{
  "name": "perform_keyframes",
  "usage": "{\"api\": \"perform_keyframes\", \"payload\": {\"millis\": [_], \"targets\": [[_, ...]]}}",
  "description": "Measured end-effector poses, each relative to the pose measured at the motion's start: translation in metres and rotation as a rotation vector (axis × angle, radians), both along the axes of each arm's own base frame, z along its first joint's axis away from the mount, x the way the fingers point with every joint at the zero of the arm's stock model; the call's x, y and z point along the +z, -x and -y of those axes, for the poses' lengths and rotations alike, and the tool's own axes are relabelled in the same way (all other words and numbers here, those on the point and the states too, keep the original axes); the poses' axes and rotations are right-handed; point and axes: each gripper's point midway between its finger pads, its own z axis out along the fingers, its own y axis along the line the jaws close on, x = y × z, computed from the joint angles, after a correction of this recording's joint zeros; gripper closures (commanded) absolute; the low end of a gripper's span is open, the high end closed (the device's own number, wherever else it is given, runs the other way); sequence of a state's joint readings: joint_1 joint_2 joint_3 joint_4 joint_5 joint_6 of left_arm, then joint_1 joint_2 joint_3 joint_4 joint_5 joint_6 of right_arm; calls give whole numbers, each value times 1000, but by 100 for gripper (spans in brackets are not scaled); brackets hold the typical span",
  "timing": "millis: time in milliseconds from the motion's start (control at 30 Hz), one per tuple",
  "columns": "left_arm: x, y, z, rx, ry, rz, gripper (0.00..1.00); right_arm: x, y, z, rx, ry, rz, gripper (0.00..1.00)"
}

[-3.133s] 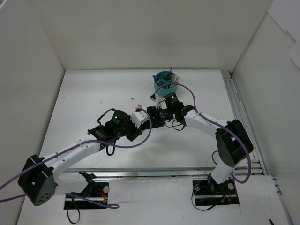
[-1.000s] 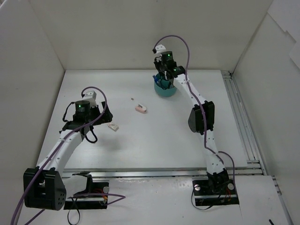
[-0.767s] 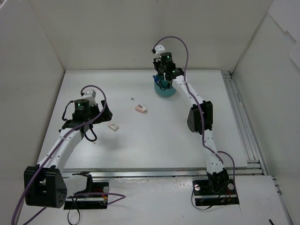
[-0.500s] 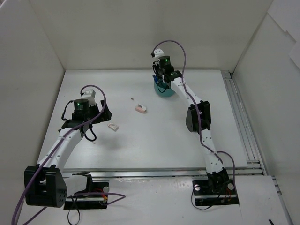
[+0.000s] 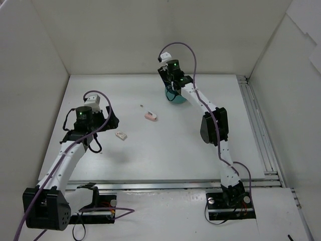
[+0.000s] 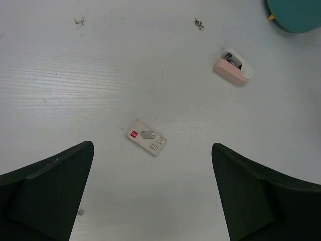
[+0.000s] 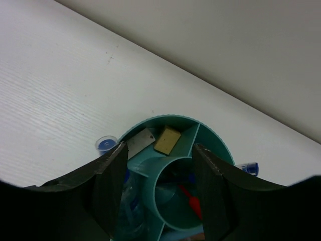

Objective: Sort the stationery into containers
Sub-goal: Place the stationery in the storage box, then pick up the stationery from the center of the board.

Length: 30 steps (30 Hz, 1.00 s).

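Left jaws spread wide and empty, hanging over the white eraser [image 6: 145, 137] flat on the tabletop [image 6: 100, 75]: centred between them, just ahead of the tips, long axis slanted across the gap. Farther off, rightward, the pink plastic gadget. Farthest, right jaws parted, holding nothing, above the teal cup [image 7: 170, 119].

smooth teal plastic cup [image 7: 213, 142]; matt white table [image 6: 75, 75] with fine ribbed grain; white eraser [image 6: 145, 137] in printed paper sleeve.
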<state>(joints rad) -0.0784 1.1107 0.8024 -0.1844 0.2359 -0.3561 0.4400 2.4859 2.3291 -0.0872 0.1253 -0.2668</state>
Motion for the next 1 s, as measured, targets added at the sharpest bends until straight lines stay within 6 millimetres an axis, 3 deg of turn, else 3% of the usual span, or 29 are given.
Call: {"api": "perform_keyframes", "payload": {"millis": [133,267,367,433,533,667,867,1000], "targets": [[18,6,-1,1,5,60,0,36,24,-13,38,12,31,39],[22,17,-3,12,7,80,0,66,67,-31,132,27,44,18],[19,24,-5,30,11,70,0,77,103,-49,255,25,28,2],[15,28,-6,38,12,55,0,75,127,-65,355,11,3,2],[9,32,-8,49,18,36,0,60,147,-82,456,-13,-53,2],[3,40,-8,58,28,20,0,23,158,-86,505,-3,-158,2],[2,46,-9,69,38,16,0,-52,152,-90,507,63,-302,2],[0,48,-9,72,40,8,0,-97,161,-87,517,95,-405,2]]}}
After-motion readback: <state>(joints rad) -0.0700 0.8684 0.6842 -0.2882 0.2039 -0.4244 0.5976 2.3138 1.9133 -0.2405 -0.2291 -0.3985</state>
